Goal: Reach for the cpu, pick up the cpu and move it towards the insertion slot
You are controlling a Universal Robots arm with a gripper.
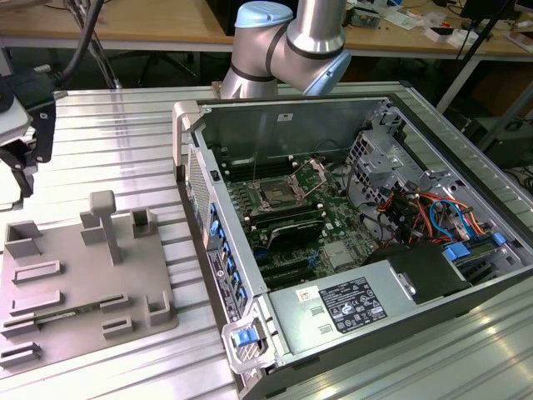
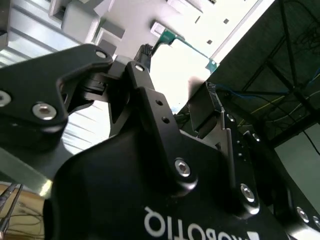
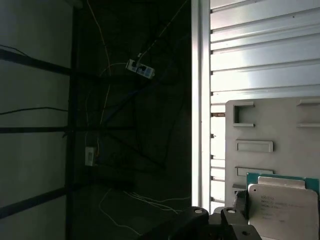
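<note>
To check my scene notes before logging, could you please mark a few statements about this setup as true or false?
1. The computer case lies open on the ribbed table. True.
2. The grey tray lies to the exterior view's right of the case. False: it lies to its left.
3. The cpu sits in the insertion slot. False: the slot's centre is dark and bare; the cpu shows in front of the tray in the first wrist view.
4. The gripper is outside the case. True, near the exterior view's left edge.

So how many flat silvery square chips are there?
1: the silvery-white square cpu, beside the black gripper, against the grey tray in the first wrist view. Others may be hidden.
</note>
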